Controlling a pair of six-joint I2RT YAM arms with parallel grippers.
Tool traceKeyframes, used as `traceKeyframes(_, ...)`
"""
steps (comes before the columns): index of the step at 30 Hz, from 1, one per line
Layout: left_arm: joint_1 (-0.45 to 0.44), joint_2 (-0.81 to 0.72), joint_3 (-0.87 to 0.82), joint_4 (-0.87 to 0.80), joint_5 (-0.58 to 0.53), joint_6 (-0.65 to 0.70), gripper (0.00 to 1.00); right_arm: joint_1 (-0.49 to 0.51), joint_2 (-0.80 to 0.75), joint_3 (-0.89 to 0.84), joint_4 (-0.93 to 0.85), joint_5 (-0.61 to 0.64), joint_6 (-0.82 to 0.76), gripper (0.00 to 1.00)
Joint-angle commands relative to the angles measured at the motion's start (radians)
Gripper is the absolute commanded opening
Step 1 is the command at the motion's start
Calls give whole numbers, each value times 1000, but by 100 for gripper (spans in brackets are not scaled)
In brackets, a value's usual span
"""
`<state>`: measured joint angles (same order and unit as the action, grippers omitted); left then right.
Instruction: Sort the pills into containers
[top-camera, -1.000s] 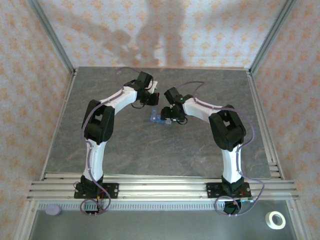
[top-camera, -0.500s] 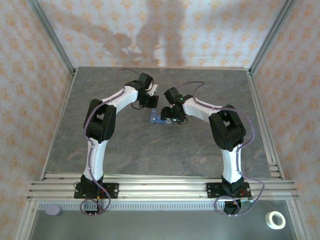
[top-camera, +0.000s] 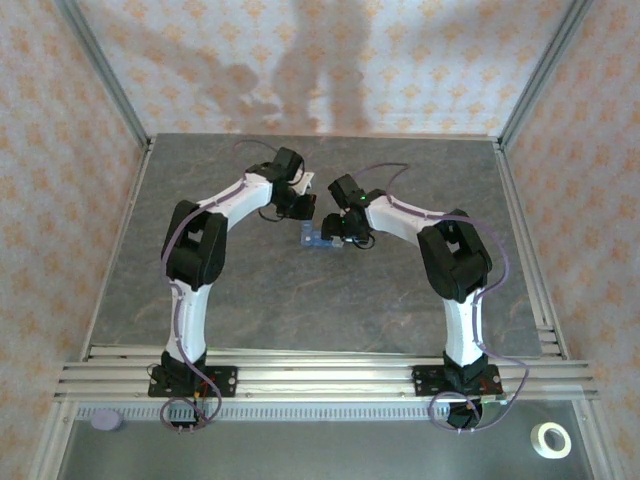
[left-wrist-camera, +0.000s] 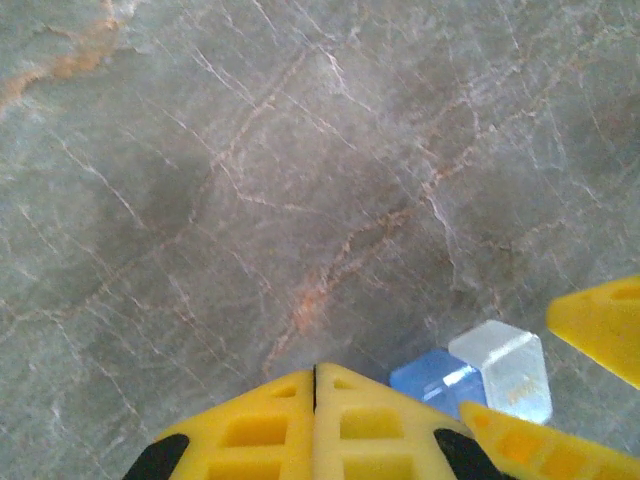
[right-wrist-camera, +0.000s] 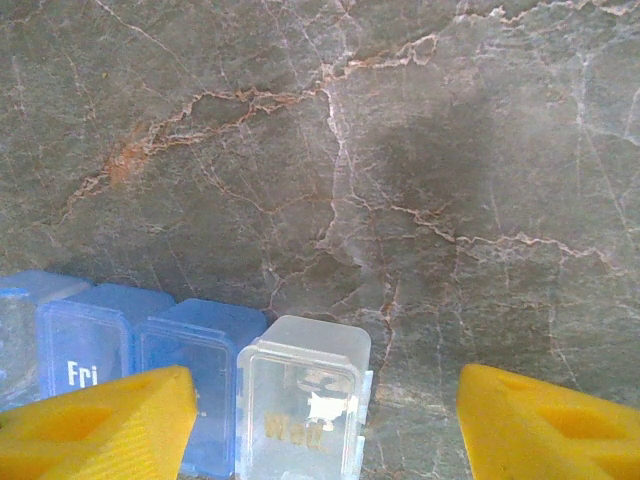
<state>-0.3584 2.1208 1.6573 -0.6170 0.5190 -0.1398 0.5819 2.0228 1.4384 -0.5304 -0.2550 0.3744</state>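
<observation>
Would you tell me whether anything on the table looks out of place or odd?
Only slightly: on the translucent blue pill-organiser strip, the end compartment is clear rather than blue and seems offset from its neighbours. Nothing looks spilled or damaged.

Joined blue containers (right-wrist-camera: 190, 350), end one clear

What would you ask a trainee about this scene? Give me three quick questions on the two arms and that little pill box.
1. True or false: the left gripper is shut.
2. The right gripper is: A open; B shut on a pill; C shut on a bottle.
3. Fill in: one blue compartment of the pill organiser carries the label ___.
Key: 1 true; 2 A; 3 Fri.
</observation>
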Motion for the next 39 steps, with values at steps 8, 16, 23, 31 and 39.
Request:
traceKeyframes(8,-8,-100,-148,35,53,-16,0,0,48,4,-29,59,22,70)
traceKeyframes(16,-14,-151,-240,89,55,-33,0,-1,51,2,-28,59,25,70)
traceKeyframes(23,-20,-153,-262,102,63,-39,0,0,56,5,-28,59,28,70)
traceKeyframes(31,-31,-170,-299,119,64,-46,0,0,59,9,-31,59,29,70)
traceKeyframes(39,-32,-176,-326,127,52,-46,0,0,60,7,-30,59,31,70)
